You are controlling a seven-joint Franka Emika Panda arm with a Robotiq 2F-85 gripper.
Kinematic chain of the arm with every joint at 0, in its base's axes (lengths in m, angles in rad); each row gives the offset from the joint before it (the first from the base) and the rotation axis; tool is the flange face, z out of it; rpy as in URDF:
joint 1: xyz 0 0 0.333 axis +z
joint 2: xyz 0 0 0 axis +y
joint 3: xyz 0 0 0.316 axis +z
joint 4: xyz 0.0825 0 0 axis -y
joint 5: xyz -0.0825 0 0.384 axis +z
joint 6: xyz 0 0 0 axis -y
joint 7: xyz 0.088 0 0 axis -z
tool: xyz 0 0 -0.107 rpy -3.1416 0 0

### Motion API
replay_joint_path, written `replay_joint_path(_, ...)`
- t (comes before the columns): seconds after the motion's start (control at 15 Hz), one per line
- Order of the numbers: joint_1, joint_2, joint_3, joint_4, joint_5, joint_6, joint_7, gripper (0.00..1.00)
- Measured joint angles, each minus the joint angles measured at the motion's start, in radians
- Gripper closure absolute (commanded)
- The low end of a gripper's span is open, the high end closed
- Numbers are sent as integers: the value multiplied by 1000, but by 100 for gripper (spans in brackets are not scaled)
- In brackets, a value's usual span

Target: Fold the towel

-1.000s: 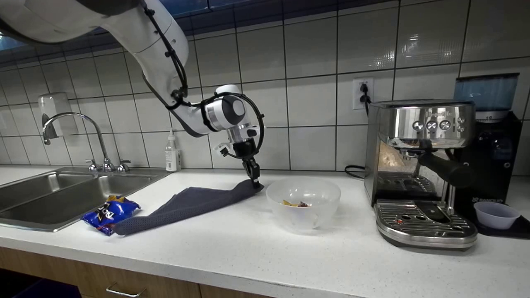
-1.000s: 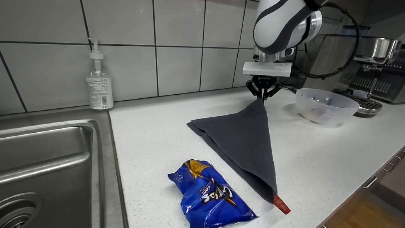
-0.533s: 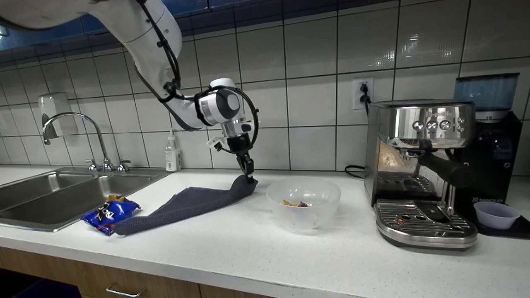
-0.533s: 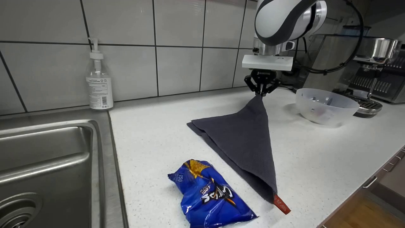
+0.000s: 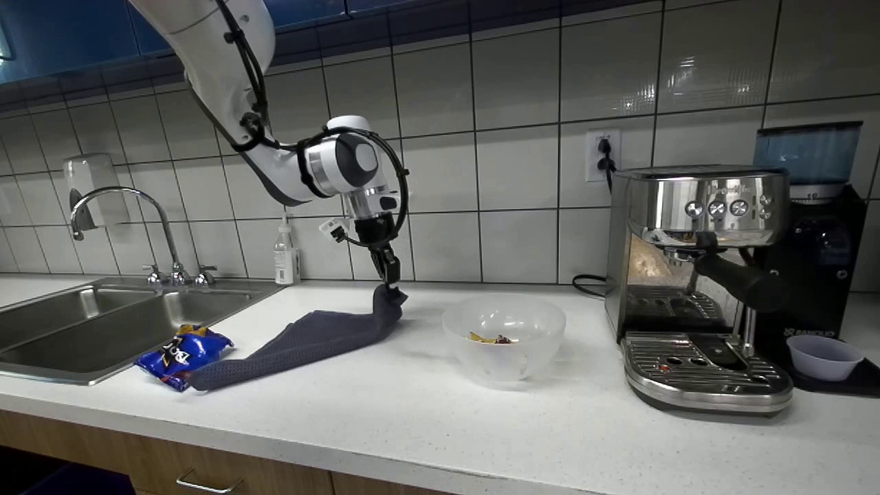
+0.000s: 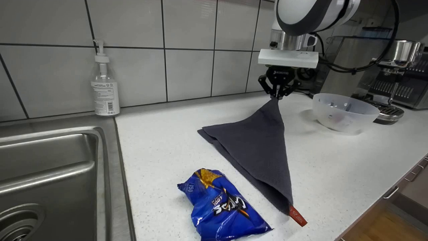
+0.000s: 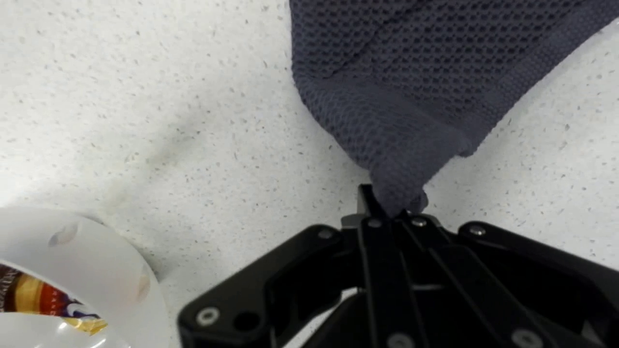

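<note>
Kitchen towel (image 6: 257,144) and claw (image 6: 277,97) met at one corner, the claw clamped on a narrow pinch of dark grey cloth and holding it just off the surface (image 6: 160,140), near the translucent bowl (image 6: 344,115). Most of the rest lay flat, running away from the bowl to the corner with the red tag (image 6: 297,216), well apart from it. Two layers showed along the edge facing away from the bowl, so at least one fold seemed to be in. The honeycomb weave in the wrist view suggested a light, soft cloth with plenty of grip, unlikely to slip from a firm pinch or be harmed by one. Limpness looked like the real difficulty: the raised part bunched and bent, and such cloth would probably follow only where pulled. A corner was a sensible hold for steering a fold, provided every layer was caught; whether it was could not be told. The loose double edge seemed a poorer place, since the claw might take one layer and let the other lag.
</note>
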Motion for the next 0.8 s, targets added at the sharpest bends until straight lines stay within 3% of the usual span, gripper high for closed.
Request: replay_joint_path(0.8, 54, -224, 37, -246, -30, 35, 3, 99)
